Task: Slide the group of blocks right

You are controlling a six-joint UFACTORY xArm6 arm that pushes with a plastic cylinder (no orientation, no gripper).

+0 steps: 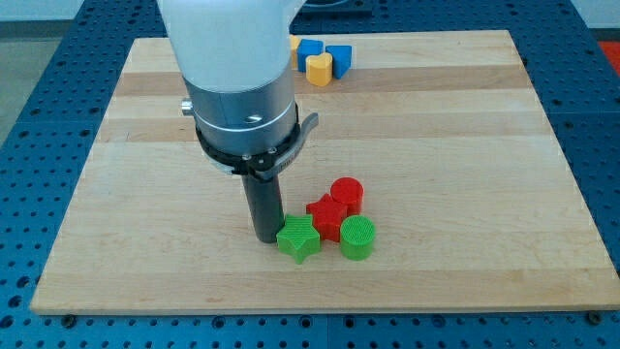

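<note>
The group sits just to the view's right of my tip (264, 238): green star (297, 238) touching it, then red star (328, 217), green cylinder (356, 238) and red cylinder (347, 194) beyond. My tip is a bare rod — it holds nothing. Pushing through the green star alone risks the cluster fanning apart — the red cylinder could slip off toward the view's top.

Bright, even overhead light; no dim corners. The wooden counter (436, 126) shows a soft pale sheen, no hard glare. Shadows short and faint: a small dark patch at the base of the rod near my tip (265, 238), thin ones under the green star block (297, 238) and green cylinder (357, 238). Focus sharp across the view; block ridges readable. Edges look straight, no obvious warping.
</note>
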